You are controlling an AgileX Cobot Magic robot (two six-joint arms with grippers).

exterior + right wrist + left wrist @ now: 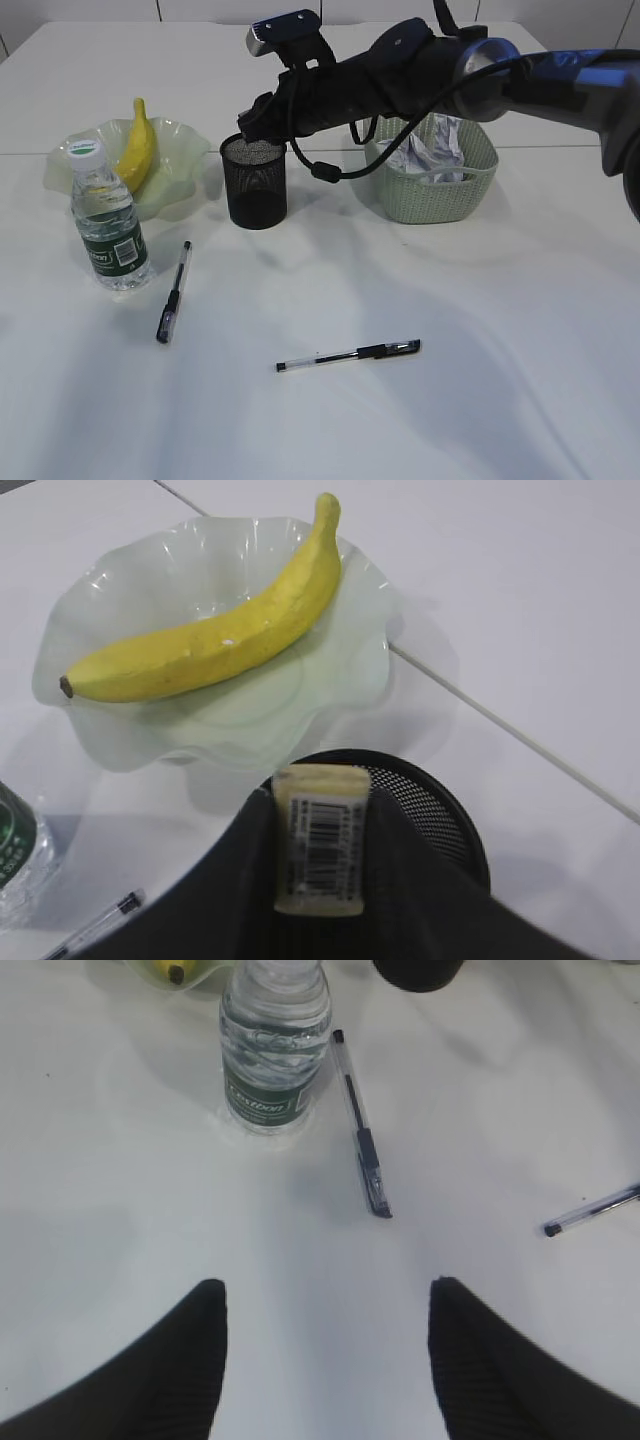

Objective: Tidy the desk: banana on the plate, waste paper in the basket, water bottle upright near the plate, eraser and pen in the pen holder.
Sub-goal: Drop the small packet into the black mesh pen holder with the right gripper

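My right gripper [320,810] is shut on the pale yellow eraser [320,840] with a barcode label and holds it just over the rim of the black mesh pen holder [256,182] [440,810]. The banana [137,148] [210,640] lies on the pale green glass plate [185,150] [120,570]. The water bottle [108,220] [274,1040] stands upright in front of the plate. Two pens lie on the table: one [173,292] [362,1130] beside the bottle, one [348,354] [592,1210] in the middle. My left gripper [327,1305] is open and empty over bare table, out of the exterior view.
A green woven basket [480,185] with crumpled waste paper [430,150] inside stands right of the pen holder, behind my right arm. The white table has a seam line running across its far part.
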